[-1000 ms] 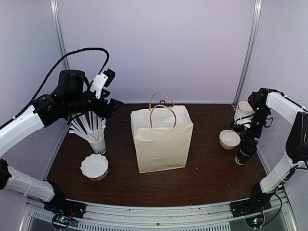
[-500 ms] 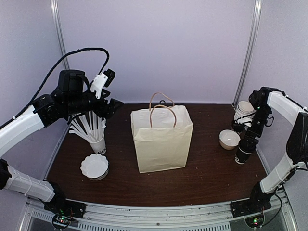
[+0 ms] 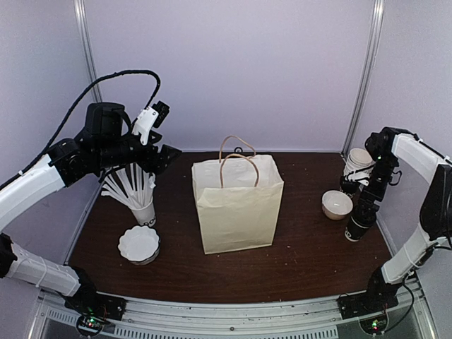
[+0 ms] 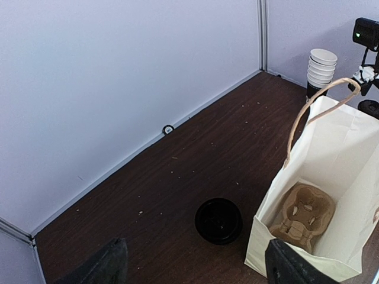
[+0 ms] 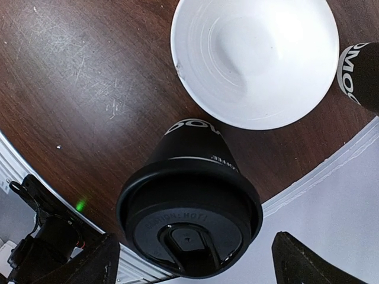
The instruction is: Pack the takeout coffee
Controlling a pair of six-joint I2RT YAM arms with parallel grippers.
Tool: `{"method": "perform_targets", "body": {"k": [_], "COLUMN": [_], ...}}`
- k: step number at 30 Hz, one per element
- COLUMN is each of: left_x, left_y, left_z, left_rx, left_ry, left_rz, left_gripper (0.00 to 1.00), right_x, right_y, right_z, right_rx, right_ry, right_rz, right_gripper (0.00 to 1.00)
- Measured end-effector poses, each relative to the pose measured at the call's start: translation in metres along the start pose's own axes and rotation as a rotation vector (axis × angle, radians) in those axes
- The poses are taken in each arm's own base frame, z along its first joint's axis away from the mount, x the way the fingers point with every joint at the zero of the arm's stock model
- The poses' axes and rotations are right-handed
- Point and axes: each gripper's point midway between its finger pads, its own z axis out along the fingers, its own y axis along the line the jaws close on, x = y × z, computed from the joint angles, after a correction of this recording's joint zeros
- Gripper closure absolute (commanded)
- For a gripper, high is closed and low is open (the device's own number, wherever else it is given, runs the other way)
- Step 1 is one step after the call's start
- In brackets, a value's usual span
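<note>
One takeout coffee (image 5: 189, 219) stood near the right edge of the table (image 3: 304, 261), just beside one white bowl (image 5: 254, 59), between the wide jaws of the right gripper (image 5: 195, 263), which did not touch it. One paper bag (image 4: 331, 177) held one cardboard carrier (image 4: 302, 216). The left gripper (image 4: 195, 269) was wide open and empty.

The left arm (image 3: 42, 176) is raised high and angled inward; the left gripper (image 3: 164, 155) is spread wide and empty. The right arm (image 3: 417, 155) is bent over at the elbow; the right gripper (image 3: 364, 215) is pointed downward, fingers parted wide.
</note>
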Motion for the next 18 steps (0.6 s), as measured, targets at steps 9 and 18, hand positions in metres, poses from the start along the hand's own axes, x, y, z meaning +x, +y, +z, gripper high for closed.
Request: {"method": "perform_targets", "body": {"k": [9,18], "left_x": [0.0,0.0], "left_y": [0.0,-0.001], "left_z": [0.0,0.0], "left_rx": [0.002,0.003], "left_ry": [0.0,0.0], "left_rz": [0.0,0.0], "left_gripper": [0.16,0.16], "right_x": [0.005,0.007], "right_y": [0.006,0.002], "right_z": [0.013,0.019], "right_rx": [-0.03,-0.013], "right_ry": [0.028,0.043], "right_rz": [0.0,-0.001], "right_gripper": [0.1,0.2]}}
